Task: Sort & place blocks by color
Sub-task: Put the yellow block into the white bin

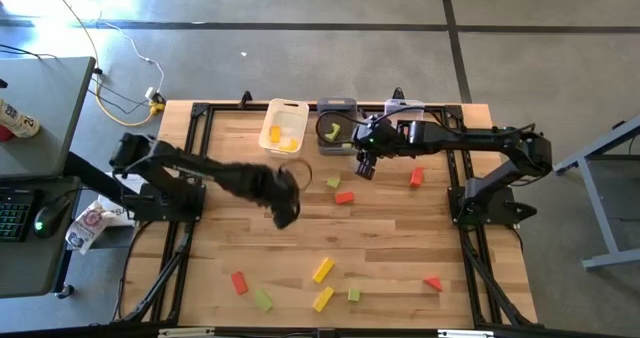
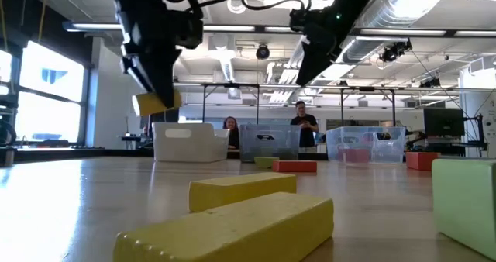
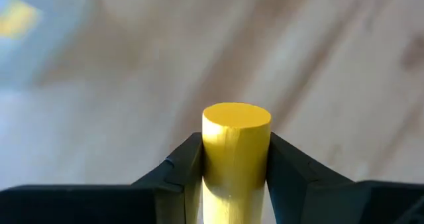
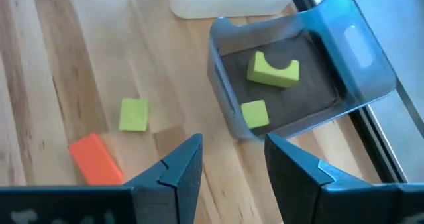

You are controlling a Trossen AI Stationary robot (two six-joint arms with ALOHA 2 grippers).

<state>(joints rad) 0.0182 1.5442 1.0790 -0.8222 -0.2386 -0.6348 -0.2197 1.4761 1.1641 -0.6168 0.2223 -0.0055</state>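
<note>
Table (image 1: 400,248): a wooden top in a black frame carried both arms, three bins along its far edge and blocks scattered over it.
Left arm: it reached from the left side toward the middle of the table; the left gripper (image 1: 285,210) hung above the wood, clear of it in the low view.
Left claw: clenched on a yellow cylinder (image 3: 235,154), its round end standing up between the two fingers (image 3: 182,174); the low view showed the same yellow piece (image 2: 156,101) held in the air.
Right arm: it stretched from the right side toward the far edge; the right gripper (image 1: 364,165) hovered just in front of the grey bin.
Right claw: released, the fingers (image 4: 179,171) apart with nothing between them.
White bin (image 1: 284,107): at the far edge, left of the other two, with yellow pieces (image 1: 277,135) inside.
Grey bin (image 4: 358,52): next to the white one, holding a light green arch block (image 4: 273,69) and a small green cube (image 4: 254,113).
Clear bin (image 1: 404,105): right of the grey one, mostly hidden by the right arm.
Loose blocks, mid-table: a green block (image 4: 134,114) and a red block (image 4: 96,159) lay near each other in front of the grey bin; another red block (image 1: 416,178) lay further right.
Loose blocks, near edge: two yellow bars (image 1: 322,269), two green pieces (image 1: 263,300), a red block (image 1: 239,282) and a red wedge (image 1: 432,283).
Writing: none could be read on bins, blocks or arms.
</note>
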